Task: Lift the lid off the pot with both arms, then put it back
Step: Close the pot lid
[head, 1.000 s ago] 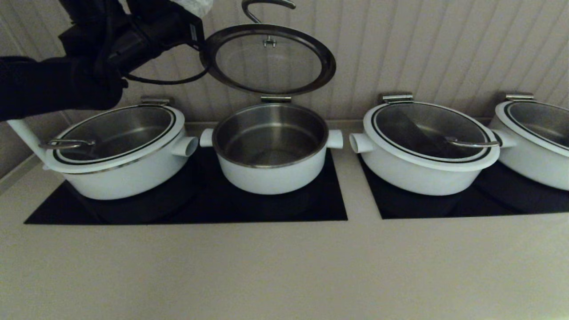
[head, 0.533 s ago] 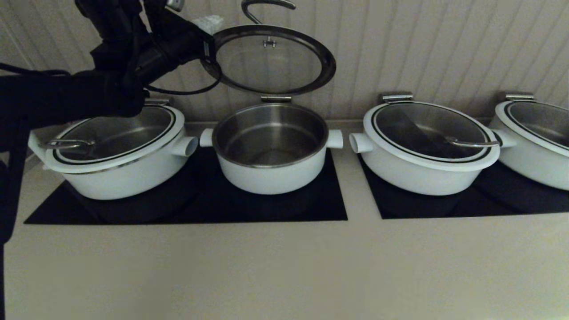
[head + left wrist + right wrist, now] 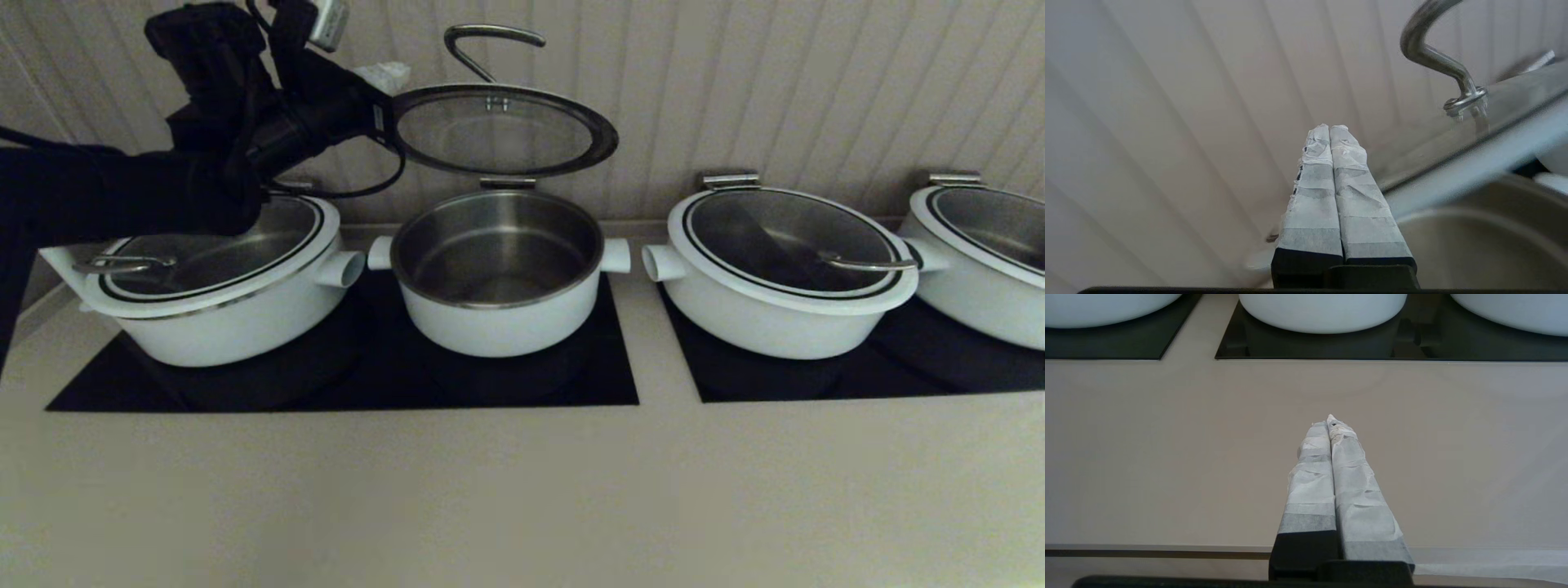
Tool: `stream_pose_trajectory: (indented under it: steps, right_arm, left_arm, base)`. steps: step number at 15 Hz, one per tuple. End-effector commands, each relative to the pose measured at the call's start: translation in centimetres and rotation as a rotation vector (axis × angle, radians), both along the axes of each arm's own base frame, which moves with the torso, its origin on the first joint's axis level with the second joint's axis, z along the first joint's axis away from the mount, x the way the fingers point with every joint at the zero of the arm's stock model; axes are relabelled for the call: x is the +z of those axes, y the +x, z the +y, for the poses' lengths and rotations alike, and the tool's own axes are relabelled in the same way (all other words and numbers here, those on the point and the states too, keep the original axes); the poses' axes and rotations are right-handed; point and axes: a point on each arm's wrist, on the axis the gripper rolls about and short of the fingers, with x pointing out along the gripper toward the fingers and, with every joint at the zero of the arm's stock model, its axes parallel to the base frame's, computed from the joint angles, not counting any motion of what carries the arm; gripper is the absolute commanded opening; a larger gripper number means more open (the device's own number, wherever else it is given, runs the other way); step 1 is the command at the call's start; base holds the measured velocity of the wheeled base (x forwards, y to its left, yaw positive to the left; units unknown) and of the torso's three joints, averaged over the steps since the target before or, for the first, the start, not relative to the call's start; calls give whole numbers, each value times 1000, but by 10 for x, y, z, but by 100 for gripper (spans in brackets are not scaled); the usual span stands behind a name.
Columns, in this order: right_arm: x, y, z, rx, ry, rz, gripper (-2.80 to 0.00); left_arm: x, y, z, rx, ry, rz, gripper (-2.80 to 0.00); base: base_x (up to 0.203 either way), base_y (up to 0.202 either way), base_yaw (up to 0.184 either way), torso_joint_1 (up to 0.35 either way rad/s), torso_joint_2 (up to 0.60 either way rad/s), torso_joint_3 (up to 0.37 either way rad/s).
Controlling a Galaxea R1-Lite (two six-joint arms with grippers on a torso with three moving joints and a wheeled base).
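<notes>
- The lid (image 3: 498,131) is hinged open above the pot (image 3: 498,273), tilted, with its front edge raised; the hinge (image 3: 506,182) sits at the back rim.
- Your left gripper (image 3: 384,90) is at the lid's left edge, fingers (image 3: 1331,163) pressed together and gripping nothing. It only pushes the rim.
- Lower slowly and stay in contact with the rim, or the lid may drop and slam.
- The right gripper (image 3: 1331,424) is out of the head view, fingers together, parked above the counter (image 3: 1167,437) in front of the pots. Bring it to the steel handle (image 3: 490,41) to steady the descent.
</notes>
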Motion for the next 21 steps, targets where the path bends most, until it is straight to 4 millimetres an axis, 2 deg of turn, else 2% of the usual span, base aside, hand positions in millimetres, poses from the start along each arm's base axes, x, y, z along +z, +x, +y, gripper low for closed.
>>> stream_pose_trajectory:
  steps: [1, 10, 16, 21]
  right_arm:
    - [0, 0, 0, 1, -1, 1, -280]
    - [0, 0, 0, 0, 0, 1, -280]
    - [0, 0, 0, 2, 0, 1, -280]
    - [0, 0, 0, 2, 0, 1, -280]
  left_arm:
    - [-2, -6, 0, -4, 5, 13, -280]
    - [-23, -30, 3, -7, 31, 114, -280]
    - [-40, -42, 3, -14, 31, 110, -280]
    - [-44, -43, -1, -23, 29, 103, -280]
  base:
    - [0, 0, 0, 0, 0, 0]
    - [0, 0, 0, 0, 0, 0]
    - [0, 0, 0, 0, 0, 0]
    - [0, 0, 0, 0, 0, 0]
